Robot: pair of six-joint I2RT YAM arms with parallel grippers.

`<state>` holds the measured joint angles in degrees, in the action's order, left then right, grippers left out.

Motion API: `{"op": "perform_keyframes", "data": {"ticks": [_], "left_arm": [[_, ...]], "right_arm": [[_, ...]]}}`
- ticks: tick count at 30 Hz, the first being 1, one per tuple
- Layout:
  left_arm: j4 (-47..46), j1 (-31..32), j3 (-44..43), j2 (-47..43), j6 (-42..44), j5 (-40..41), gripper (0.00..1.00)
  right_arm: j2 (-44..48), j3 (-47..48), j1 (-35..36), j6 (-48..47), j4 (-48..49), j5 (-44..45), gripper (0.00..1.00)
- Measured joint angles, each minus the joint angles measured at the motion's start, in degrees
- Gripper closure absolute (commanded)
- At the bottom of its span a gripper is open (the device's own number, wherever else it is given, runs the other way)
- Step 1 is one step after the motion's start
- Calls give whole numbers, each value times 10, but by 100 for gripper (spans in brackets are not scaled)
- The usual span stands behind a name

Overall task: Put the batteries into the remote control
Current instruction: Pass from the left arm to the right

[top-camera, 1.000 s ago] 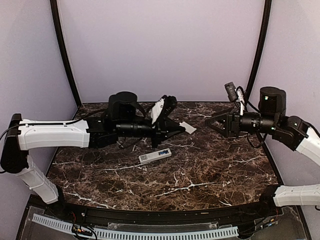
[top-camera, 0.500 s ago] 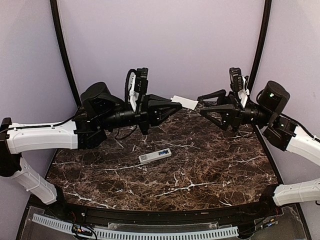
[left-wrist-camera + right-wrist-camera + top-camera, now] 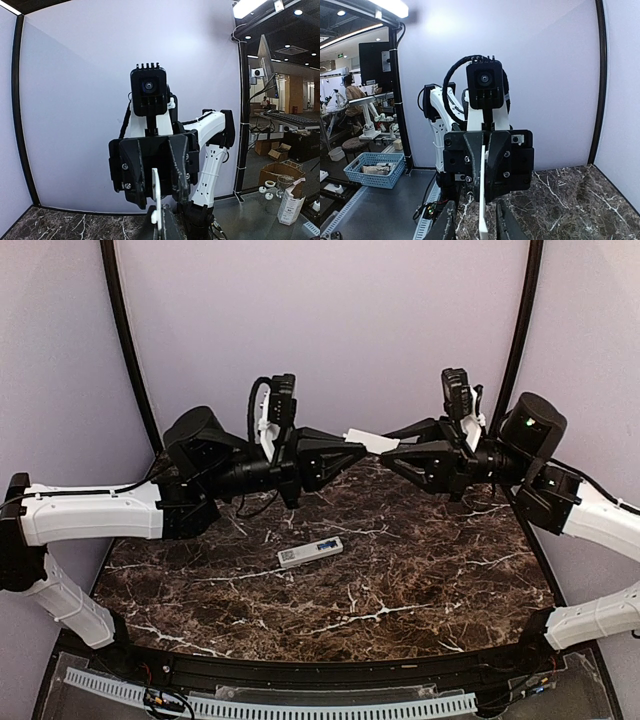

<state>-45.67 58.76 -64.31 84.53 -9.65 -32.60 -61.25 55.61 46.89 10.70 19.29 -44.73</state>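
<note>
The left gripper (image 3: 350, 445) is clamped on a thin pale cover (image 3: 368, 441), held in the air above the back of the counter (image 3: 430, 580). The right gripper (image 3: 390, 447) faces it with its jaws spread to either side of the cover's free end, not pinching it. The remote (image 3: 310, 552) lies well below on the counter, the blue batteries (image 3: 323, 544) showing in its back. My worry is that if the left lets go before the right bites, the cover twists or drops.
</note>
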Motion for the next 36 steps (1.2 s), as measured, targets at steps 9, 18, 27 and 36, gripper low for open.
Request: {"op": "perform_keyframes", "data": {"ticks": [9, 18, 27, 36], "left_arm": [[-8, 0, 0, 2, 1, -6, 100], [-9, 0, 3, 1, 15, -3, 45], [96, 0, 13, -23, 73, 18, 41], [192, 0, -7, -30, 106, 10, 53]], "right_arm": [[-19, 9, 6, 5, 1, -5, 100], [-18, 29, 8, -1, -47, 9, 100], [-19, 109, 8, -72, -240, 20, 100], [-35, 169, 8, -147, -395, 9, 100]]}}
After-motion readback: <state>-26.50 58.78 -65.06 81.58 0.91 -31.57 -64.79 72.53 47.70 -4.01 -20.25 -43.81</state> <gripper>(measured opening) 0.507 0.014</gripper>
